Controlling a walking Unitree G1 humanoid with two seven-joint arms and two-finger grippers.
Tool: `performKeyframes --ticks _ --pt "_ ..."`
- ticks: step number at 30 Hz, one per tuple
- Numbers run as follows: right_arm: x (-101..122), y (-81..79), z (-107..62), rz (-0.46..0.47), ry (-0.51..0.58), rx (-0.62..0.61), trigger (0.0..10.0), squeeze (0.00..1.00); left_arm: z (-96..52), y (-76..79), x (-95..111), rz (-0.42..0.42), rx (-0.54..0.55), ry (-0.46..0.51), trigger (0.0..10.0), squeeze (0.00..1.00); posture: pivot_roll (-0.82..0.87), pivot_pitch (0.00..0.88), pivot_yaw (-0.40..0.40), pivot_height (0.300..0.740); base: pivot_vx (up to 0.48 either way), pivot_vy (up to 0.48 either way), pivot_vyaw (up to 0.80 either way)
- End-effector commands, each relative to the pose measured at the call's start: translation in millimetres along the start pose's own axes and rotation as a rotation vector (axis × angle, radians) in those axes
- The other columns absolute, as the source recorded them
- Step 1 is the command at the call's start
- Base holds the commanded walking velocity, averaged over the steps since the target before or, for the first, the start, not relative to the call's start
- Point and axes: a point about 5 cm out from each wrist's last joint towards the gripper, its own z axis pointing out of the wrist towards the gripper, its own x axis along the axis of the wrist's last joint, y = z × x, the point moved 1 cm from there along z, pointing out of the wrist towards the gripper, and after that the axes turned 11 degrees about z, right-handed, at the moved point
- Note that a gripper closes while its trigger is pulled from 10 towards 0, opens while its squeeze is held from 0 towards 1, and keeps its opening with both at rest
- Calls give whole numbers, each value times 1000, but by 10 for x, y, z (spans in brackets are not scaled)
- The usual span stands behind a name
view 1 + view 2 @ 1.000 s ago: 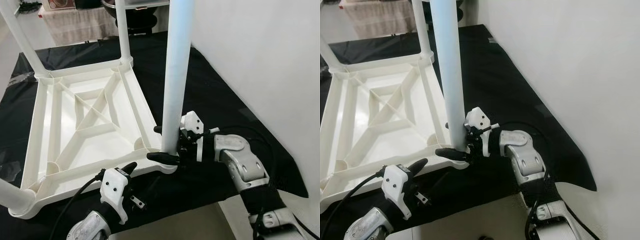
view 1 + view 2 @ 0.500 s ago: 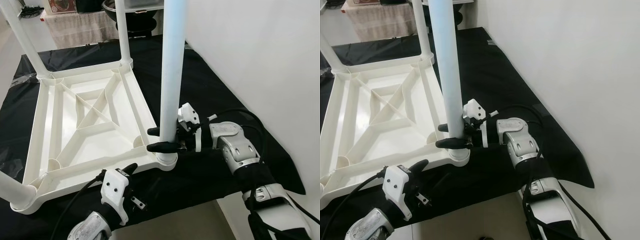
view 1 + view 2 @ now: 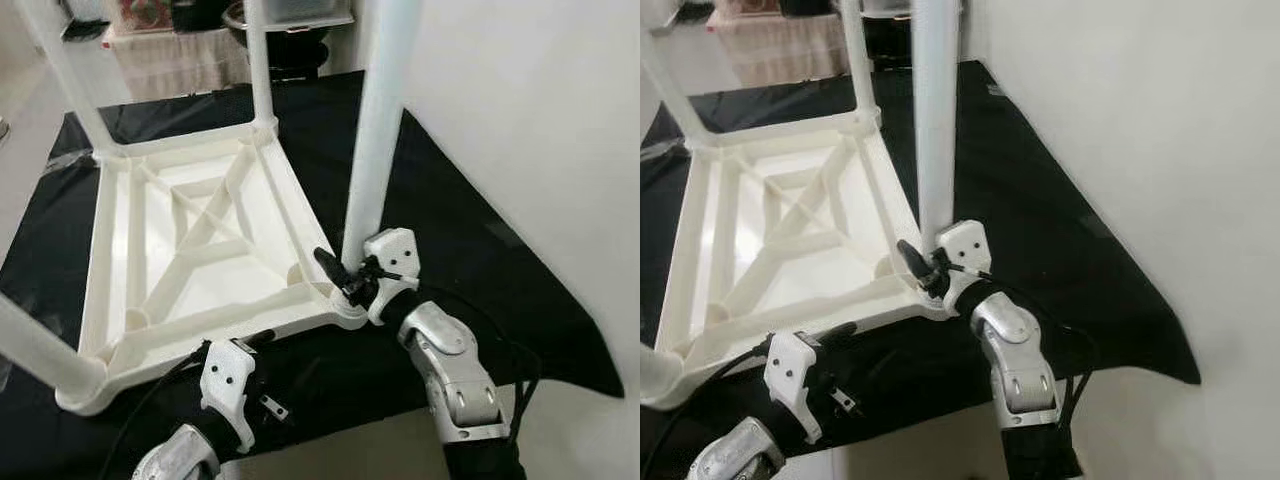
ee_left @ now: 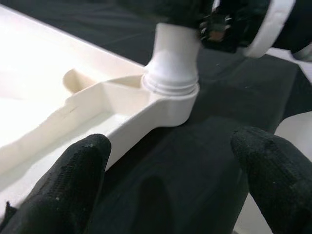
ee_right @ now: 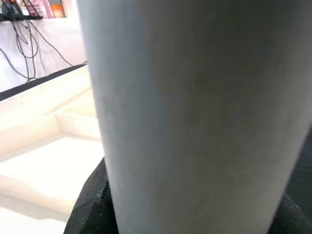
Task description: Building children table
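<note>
My right gripper [image 3: 345, 280] squeezes the white leg [image 3: 380, 130] at the upside-down table top's [image 3: 190, 240] near corner. My left gripper [image 4: 170, 180] waits wide open nearby.

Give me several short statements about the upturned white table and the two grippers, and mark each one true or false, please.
1. The white table top lies upside down on a black cloth. True.
2. The right gripper is closed around the base of a table leg. True.
3. The left gripper grips that same leg. False: it is open and holds nothing, near the table's corner.
4. The leg lies flat on the cloth. False: it stands upright in the corner socket.
</note>
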Motion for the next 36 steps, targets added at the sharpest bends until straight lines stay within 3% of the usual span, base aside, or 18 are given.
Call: performKeyframes --ticks 1,4,9,10,12,13,14,15,18,21,22,26,33,34,35,36 --pt "-284 -9 1 51 -120 16 0 0 -23 2 -55 -7 -15 -32 10000 0 3 192 11 740 0 0 0" --pt "-253 19 50 30 -126 20 0 0 -14 -8 -55 -4 -3 -28 10000 0 9 189 1 740 0 0 0" --pt "-221 -77 53 19 -138 15 0 0 -11 -24 -54 -1 15 -27 10000 0 23 186 -3 740 0 0 0" --pt "-199 -103 62 9 -135 36 10000 0 -10 -29 -54 2 18 -27 10000 0 31 184 -4 740 0 0 0" --pt "-122 -75 112 -38 -126 140 10000 0 -5 -32 -57 8 20 -29 10000 0 36 178 -4 740 0 0 0" --pt "-84 -42 134 -41 -123 179 10000 902 -2 -32 -58 10 20 -29 10000 0 39 176 -6 740 0 0 0" --pt "-62 -18 146 -40 -121 200 10000 1000 0 -31 -59 10 19 -30 10000 0 39 176 -6 740 0 0 0" --pt "-62 -18 146 -40 -121 200 10000 1000 0 -31 -59 10 19 -30 10000 0 39 176 -6 740 0 0 0" --pt "125 48 184 -35 -121 440 10000 1000 5 -16 -61 11 14 -30 10000 0 45 174 -10 740 0 0 0" --pt "168 76 194 -66 -134 495 10000 1000 5 -9 -60 12 13 -30 10000 0 48 171 -14 740 0 0 0" --pt "187 100 209 -91 -165 550 10000 0 4 -4 -60 12 12 -30 10000 0 51 172 -16 740 0 0 0" --pt "265 123 257 -121 -226 698 10000 0 -14 20 -57 12 14 -31 10000 0 68 175 -29 740 0 0 0" --pt "301 131 338 -104 -257 757 10000 0 -29 35 -58 13 17 -35 10000 0 81 177 -36 740 0 0 0" --pt "296 142 354 -104 -273 785 4510 0 -32 39 -59 15 17 -36 10000 0 87 177 -40 740 0 0 0" --pt "294 151 373 -101 -284 797 0 0 -36 42 -60 18 17 -37 10000 0 95 177 -43 740 0 0 0" --pt "294 156 384 -98 -290 805 0 0 -38 45 -61 20 18 -38 10000 0 95 177 -43 740 0 0 0"
